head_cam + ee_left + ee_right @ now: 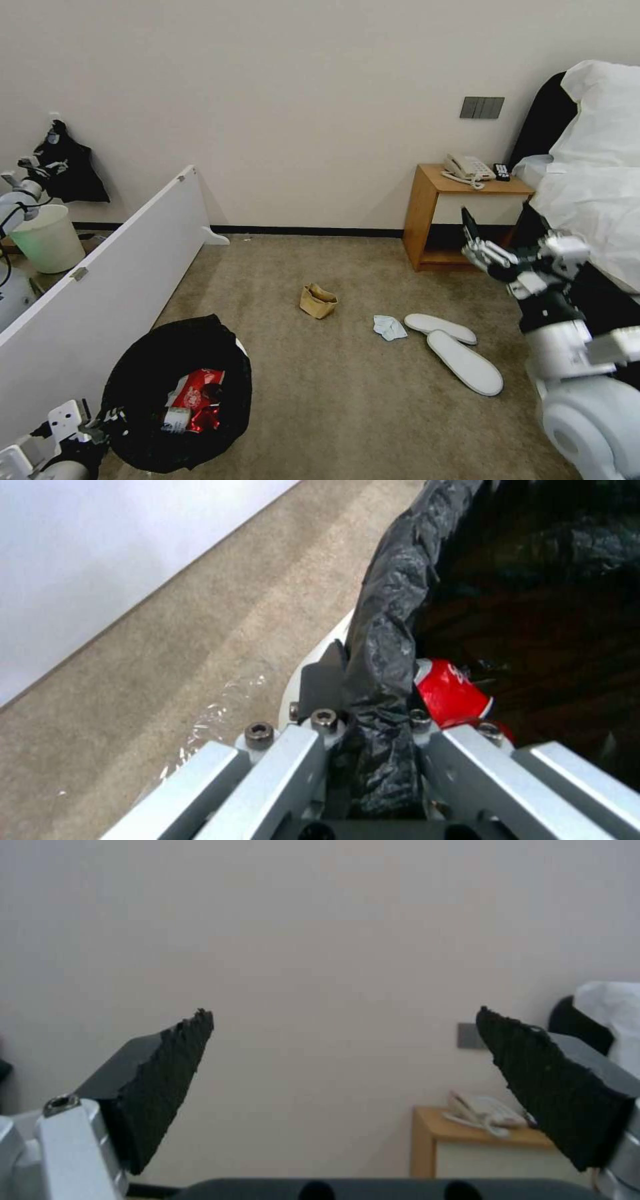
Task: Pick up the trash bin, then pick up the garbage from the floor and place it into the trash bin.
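Left gripper (373, 720): my jaws clamp the trash bin (133, 393) rim, by the white board. Right gripper (340, 1060): wide apart, empty. Floor (347, 400): paper bag (318, 301), tissue (389, 327), 2 slippers (460, 353).

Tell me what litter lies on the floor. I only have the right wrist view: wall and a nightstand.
Observer: A paper bag, a tissue and two slippers lie on the carpet.
Operator: Is the left tool holding the bin?
Observer: Yes, it is shut on the bin's bagged rim.
Operator: Anything inside?
Observer: A red can and a red packet.
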{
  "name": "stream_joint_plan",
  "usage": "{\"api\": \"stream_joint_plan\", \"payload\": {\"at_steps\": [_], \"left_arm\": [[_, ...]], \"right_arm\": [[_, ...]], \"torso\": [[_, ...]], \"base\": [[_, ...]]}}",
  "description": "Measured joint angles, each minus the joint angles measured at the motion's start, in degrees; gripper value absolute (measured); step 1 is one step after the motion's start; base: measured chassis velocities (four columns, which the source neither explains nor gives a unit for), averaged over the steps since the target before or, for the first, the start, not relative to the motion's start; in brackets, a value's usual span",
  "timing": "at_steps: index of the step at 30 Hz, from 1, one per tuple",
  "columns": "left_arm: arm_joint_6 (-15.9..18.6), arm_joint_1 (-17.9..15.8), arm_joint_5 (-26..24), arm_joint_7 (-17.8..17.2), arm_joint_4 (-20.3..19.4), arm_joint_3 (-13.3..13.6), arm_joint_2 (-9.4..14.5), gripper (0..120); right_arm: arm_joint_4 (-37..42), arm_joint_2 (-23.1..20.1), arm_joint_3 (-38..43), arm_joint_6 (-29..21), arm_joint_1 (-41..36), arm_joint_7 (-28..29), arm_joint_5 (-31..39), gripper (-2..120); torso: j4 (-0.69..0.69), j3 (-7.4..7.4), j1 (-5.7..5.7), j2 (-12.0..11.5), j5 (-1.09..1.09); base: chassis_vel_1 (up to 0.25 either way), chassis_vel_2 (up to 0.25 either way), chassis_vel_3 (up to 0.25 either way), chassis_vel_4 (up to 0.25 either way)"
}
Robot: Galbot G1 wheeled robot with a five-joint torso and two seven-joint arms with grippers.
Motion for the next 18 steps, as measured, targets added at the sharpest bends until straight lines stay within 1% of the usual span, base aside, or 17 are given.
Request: {"api": "stream_joint_plan", "payload": {"at_steps": [2, 4, 5, 6, 8, 11, 13, 18], "left_arm": [[0.0, 0.14, 1.24, 1.03, 0.19, 0.47, -0.47, 2], [0.0, 0.15, 1.54, 1.28, 0.21, 0.56, -0.6, 2], [0.0, 0.11, 1.87, 1.57, 0.21, 0.73, -0.82, 2], [0.0, 0.11, 1.87, 1.57, 0.21, 0.73, -0.82, 2], [0.0, -0.07, 1.99, 1.71, 0.13, 0.79, -1.17, 2], [0.0, -0.07, 1.99, 1.72, 0.05, 0.75, -1.26, 2], [0.0, 0.0, 1.93, 1.74, -0.23, 0.47, -1.33, 2], [0.0, 0.03, 1.91, 2.09, -0.39, -0.06, -1.32, 2]], "right_arm": [[0.11, 2.09, 0.21, 1.27, -2.79, -0.39, -2.25, 100], [0.1, 2.81, 0.2, 1.58, -3.42, -0.46, -3.03, 100], [0.03, 4.32, -0.12, 2.16, -4.19, -0.62, -4.64, 100], [0.03, 4.32, -0.12, 2.16, -4.19, -0.62, -4.64, 100], [-0.08, 7.5, -0.86, 2.66, -5.07, -0.64, -7.01, 100], [-0.06, 8.57, -1.07, 2.69, -5.46, -0.62, -7.9, 100], [-0.16, 10.6, -1.4, 3.36, -6.16, -0.56, -9.92, 100], [-0.8, 12.04, -1.36, 3.63, -5.96, -0.38, -11.16, 100]], "torso": [[0.02, 0.0, 0.0, 0.0, -0.01], [0.01, 0.0, 0.0, 0.0, -0.01], [0.01, 0.0, 0.0, 0.0, 0.0], [0.01, 0.0, 0.0, 0.0, 0.0], [0.02, 0.0, 0.0, 0.0, -0.01], [0.02, 0.0, 0.0, 0.0, -0.01], [0.01, 0.0, 0.0, 0.0, -0.01], [0.02, 0.01, 0.0, 0.0, -0.01]], "base": [[0.0, 0.0, 0.0, 0.0], [0.0, 0.0, 0.0, 0.0], [0.0, 0.0, 0.0, 0.0], [0.0, 0.0, 0.0, 0.0], [0.0, 0.0, 0.0, 0.0], [0.0, 0.0, 0.0, 0.0], [0.0, 0.0, 0.0, 0.0], [0.0, 0.0, 0.0, 0.0]]}}
